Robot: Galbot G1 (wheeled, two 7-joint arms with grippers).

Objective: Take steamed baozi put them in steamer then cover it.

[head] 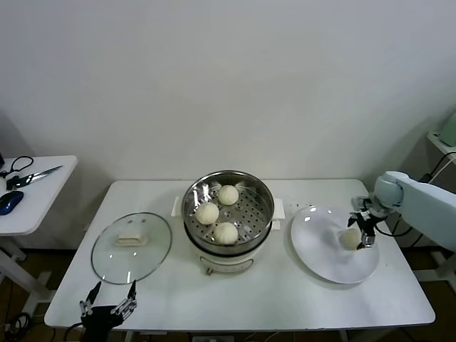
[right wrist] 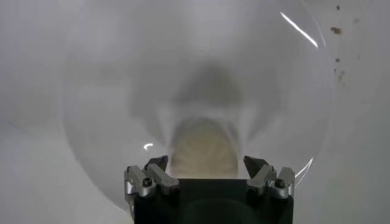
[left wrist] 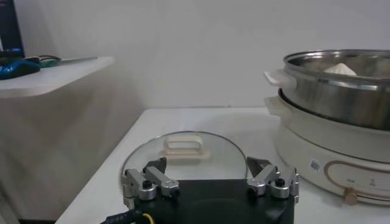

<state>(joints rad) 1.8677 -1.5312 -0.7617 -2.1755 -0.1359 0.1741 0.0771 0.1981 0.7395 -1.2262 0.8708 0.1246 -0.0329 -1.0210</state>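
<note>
Three steamed baozi (head: 218,211) lie in the shiny steel steamer (head: 257,185) on its cream pot base at the table's middle. One more baozi (head: 349,239) rests on the flat white plate (head: 324,256) at the right. My right gripper (head: 361,226) hangs open over it, a finger on each side of the bun (right wrist: 204,149), not pinching it. The glass cover (head: 132,247) with its cream handle (left wrist: 183,147) lies flat on the table at the left. My left gripper (head: 108,298) waits open at the table's front edge, just short of the cover.
A small side table (head: 28,206) at the far left holds scissors (head: 32,176) and a blue mouse (head: 10,201). The pot base (left wrist: 341,152) stands close to the right of the left gripper. The right arm reaches in from the right edge.
</note>
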